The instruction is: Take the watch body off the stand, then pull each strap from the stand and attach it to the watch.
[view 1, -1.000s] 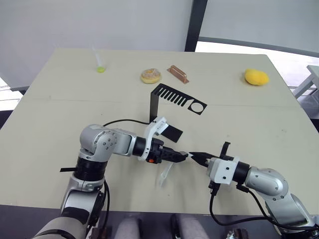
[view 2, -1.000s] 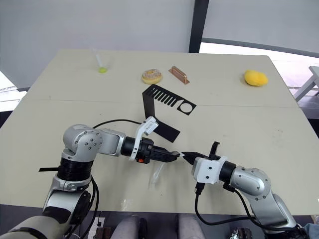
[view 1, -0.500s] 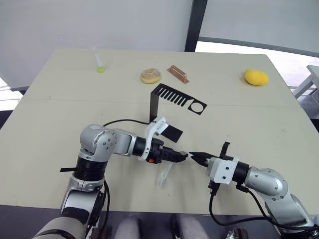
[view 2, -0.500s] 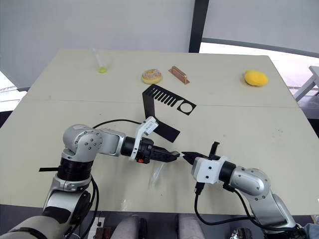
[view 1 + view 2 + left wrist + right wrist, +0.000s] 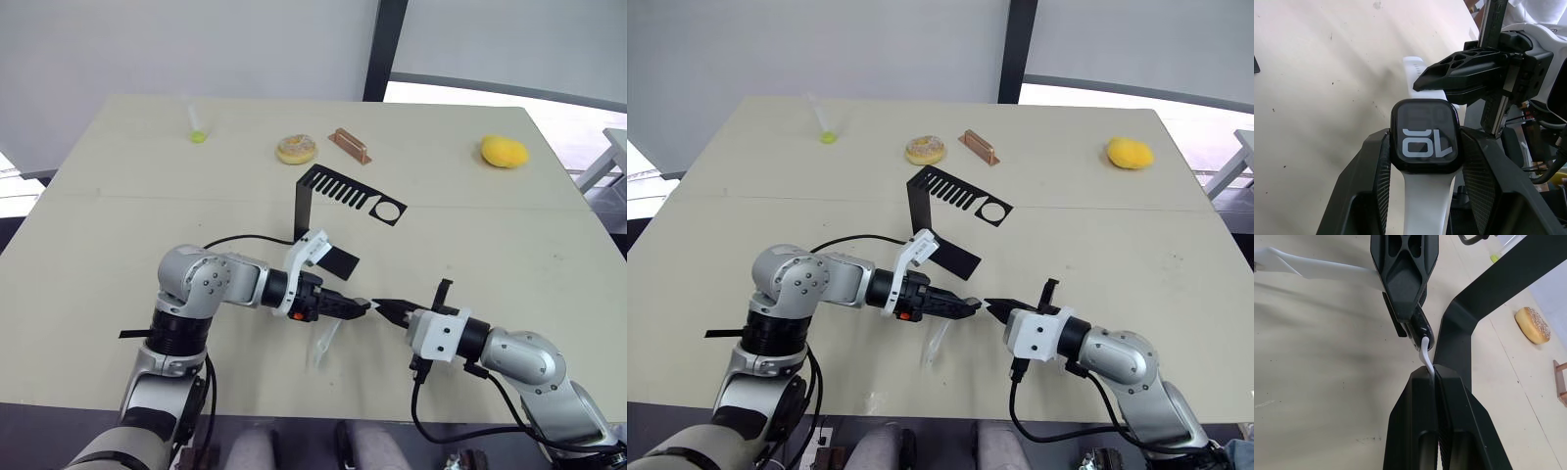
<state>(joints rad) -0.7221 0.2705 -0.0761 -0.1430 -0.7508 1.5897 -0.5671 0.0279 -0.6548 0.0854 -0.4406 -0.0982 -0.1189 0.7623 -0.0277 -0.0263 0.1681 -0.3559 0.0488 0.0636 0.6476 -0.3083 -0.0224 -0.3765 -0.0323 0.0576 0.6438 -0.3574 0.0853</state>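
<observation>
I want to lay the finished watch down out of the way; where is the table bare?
Bare: the right side between the yellow object and the right gripper; also the left side below the green-tipped tube. Crowded: the middle, from the donut and stand down to the left gripper.

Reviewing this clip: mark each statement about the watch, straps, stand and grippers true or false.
1. The left gripper holds the watch body between its fingers. True.
2. The watch body sits on the stand. False: it is off the stand, in the left gripper.
3. The right gripper is shut on a white strap reaching to the watch body. True.
4. Both straps hang from the stand's comb slots. False: the slots are bare; one strap is already on the watch.
5. The doughnut lies between the two grippers. False: it lies beyond the stand.
</observation>
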